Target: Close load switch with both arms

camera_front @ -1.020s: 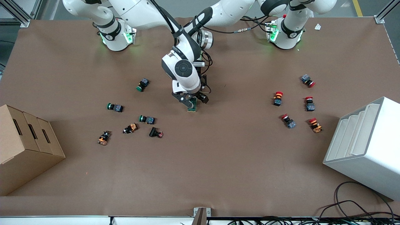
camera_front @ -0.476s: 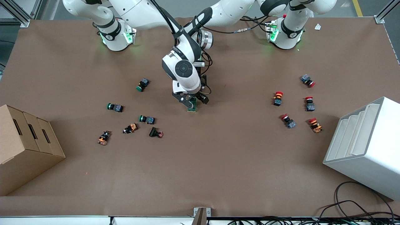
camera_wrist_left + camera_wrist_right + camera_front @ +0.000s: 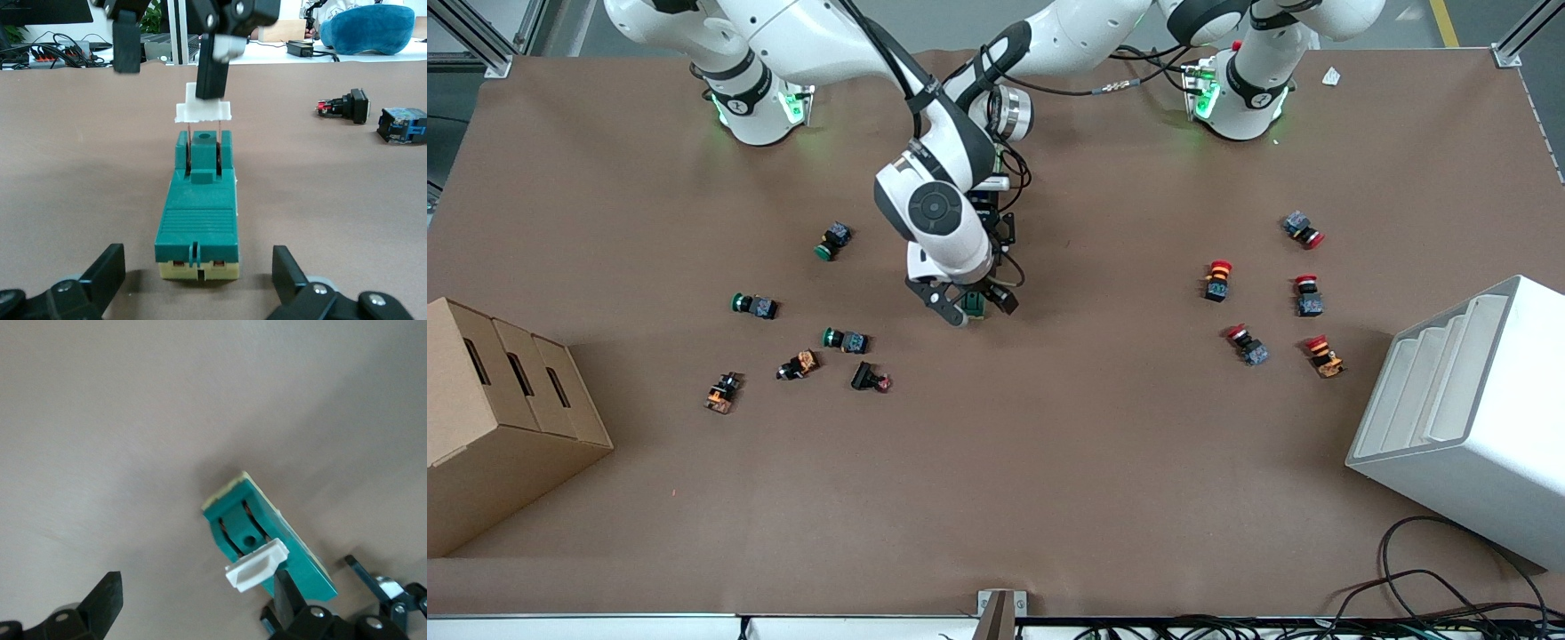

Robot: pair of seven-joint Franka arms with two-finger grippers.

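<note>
Lying flat, load switch (image 3: 197, 213) w/ lever (image 3: 203, 111) raised.

Front view: high, looking down over whole table (image 3: 1049, 498). Both wrist views: close, low; all share load switch (image 3: 976, 305) (image 3: 198, 212) (image 3: 270, 543) near 12 o'clock of table centre.

One green load switch (image 3: 976, 305), five red-capped buttons (image 3: 1217, 279), six other buttons (image 3: 835, 240), one cardboard box (image 3: 498, 418), one white bin (image 3: 1476, 418).
</note>
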